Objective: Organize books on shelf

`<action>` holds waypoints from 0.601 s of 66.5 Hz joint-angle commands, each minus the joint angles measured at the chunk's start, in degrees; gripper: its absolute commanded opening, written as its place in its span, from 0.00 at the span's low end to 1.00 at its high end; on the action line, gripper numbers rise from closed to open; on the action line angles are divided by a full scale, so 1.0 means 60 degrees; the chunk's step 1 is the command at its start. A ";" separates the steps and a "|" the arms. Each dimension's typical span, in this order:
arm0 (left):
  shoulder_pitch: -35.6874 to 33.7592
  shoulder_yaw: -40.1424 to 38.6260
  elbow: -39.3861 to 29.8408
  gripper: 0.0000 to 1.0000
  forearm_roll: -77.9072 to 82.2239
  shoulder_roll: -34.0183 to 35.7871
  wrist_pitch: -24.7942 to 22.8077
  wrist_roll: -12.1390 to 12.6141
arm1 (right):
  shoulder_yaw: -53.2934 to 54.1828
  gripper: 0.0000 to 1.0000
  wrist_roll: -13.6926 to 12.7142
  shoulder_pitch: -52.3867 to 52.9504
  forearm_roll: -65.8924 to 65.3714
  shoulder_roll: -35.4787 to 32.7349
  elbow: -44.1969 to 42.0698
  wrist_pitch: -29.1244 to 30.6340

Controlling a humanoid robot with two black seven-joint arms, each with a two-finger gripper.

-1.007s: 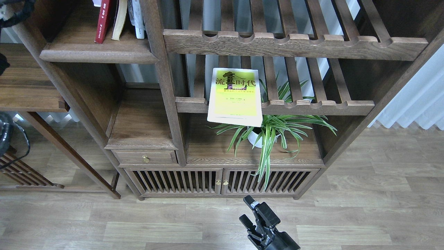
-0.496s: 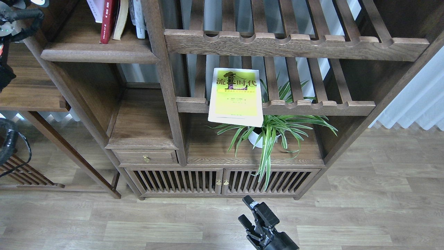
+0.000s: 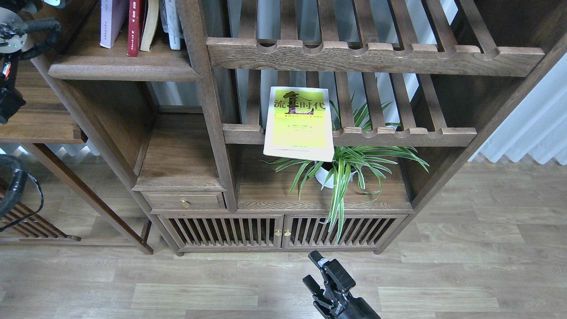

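Observation:
The yellow-green book [image 3: 299,123] lies flat, cover up, on the lower slatted rack, its near edge overhanging the notched rail. The dark red book [image 3: 134,26] stands upright on the plank shelf [image 3: 124,71] at the upper left. The white book with lavender trim [image 3: 110,22] stands just left of it; its top is cut off by the view's edge. Only dark parts of my left arm [image 3: 15,31] show at the far left; its gripper is out of view. My right gripper [image 3: 320,272] is open and empty, low over the floor in front of the cabinet.
A cream book [image 3: 150,24] and a white one [image 3: 175,24] stand right of the red book. A potted spider plant [image 3: 345,170] sits under the yellow-green book. An upper slatted rack [image 3: 376,55] is above; a small drawer [image 3: 184,201] and slatted doors [image 3: 281,230] are below.
The white-lavender book has come down into view beside the red book on the plank shelf. My left arm's parts have shifted at the top left. The right gripper has barely moved.

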 commanded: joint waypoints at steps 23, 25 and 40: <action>0.2000 -0.0238 -0.0859 0.59 -0.4623 -0.0046 0.0000 -0.0440 | -0.0015 0.99 -0.0004 -0.0124 0.0000 0.0050 0.0087 -0.0001; 0.2133 -0.0326 -0.1050 0.60 -0.4813 -0.0002 0.0000 -0.0440 | -0.0029 0.99 -0.0004 -0.0124 0.0000 0.0079 0.0101 -0.0001; 0.2997 -0.0737 -0.2573 0.62 -0.5737 0.0086 0.0000 -0.0366 | -0.0088 0.99 -0.0034 -0.0109 -0.0015 0.0504 0.0101 -0.0001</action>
